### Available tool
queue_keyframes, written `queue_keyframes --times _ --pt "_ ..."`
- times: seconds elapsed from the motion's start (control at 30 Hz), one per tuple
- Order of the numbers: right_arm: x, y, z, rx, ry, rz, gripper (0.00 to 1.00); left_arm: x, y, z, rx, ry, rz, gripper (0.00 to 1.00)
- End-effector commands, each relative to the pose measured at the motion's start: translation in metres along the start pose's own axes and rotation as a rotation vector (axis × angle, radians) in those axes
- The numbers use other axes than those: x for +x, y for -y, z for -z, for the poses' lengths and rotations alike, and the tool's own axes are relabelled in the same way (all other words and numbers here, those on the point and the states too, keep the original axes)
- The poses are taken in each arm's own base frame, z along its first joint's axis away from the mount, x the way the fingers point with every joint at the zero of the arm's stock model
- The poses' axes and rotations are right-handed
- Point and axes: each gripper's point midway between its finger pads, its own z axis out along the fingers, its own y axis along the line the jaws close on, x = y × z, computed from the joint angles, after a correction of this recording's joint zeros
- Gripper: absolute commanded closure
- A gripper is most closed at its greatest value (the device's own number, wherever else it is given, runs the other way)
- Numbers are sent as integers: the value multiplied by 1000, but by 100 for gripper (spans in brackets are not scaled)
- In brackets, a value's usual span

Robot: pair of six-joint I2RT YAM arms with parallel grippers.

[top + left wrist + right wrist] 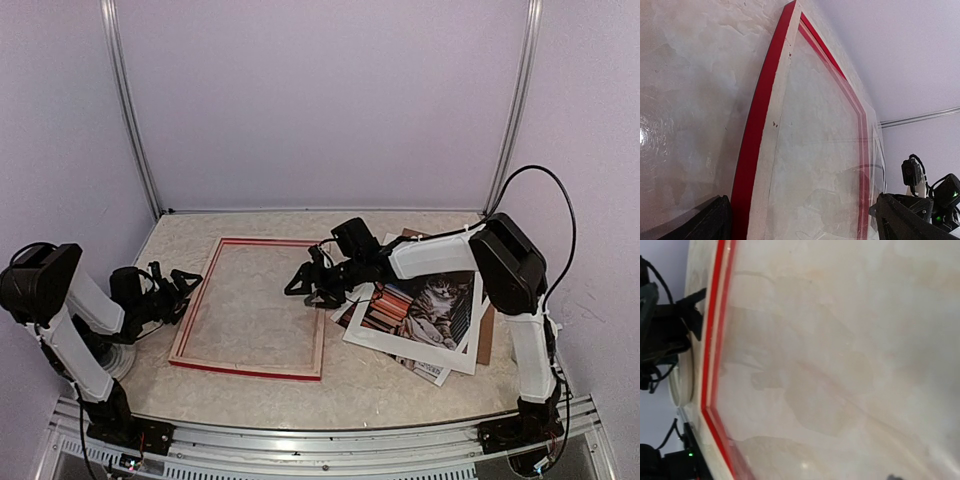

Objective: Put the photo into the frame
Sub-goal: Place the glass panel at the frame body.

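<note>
Top external | left gripper (172, 290) was seen wide open, empty, at frame (250, 370) 9 o'clock | right gripper (308, 285) parted, empty | photo (425, 305), 3 o'clock, judged best pinched edgewise.

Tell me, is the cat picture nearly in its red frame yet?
Not yet. The frame lies empty on the table; the photo lies apart to its right. The left gripper and right gripper hang open at the frame's sides, holding nothing. Picking up and placing the photo remains.

Pale lilac walls (320, 100) with metal corner strips (130, 110) enclose a beige marbled tabletop (250, 395).
</note>
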Motion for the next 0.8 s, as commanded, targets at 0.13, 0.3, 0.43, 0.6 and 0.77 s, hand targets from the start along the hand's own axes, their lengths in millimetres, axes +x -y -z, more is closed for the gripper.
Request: queue_keyframes --times 0.13,0.3,0.43,0.6,0.77 --pt "7 1 24 81 22 38 25 6 -3 0 -3 -22 13 1" --pt "5 8 36 112 50 39 25 6 -4 0 -4 -23 12 1" --pt "3 11 44 134 68 45 25 6 -4 0 -6 -22 14 1" --pt "0 16 52 165 90 54 22 6 -5 0 -8 -22 14 1" --pt "-2 17 56 185 106 68 18 6 -5 0 -6 -21 13 1"
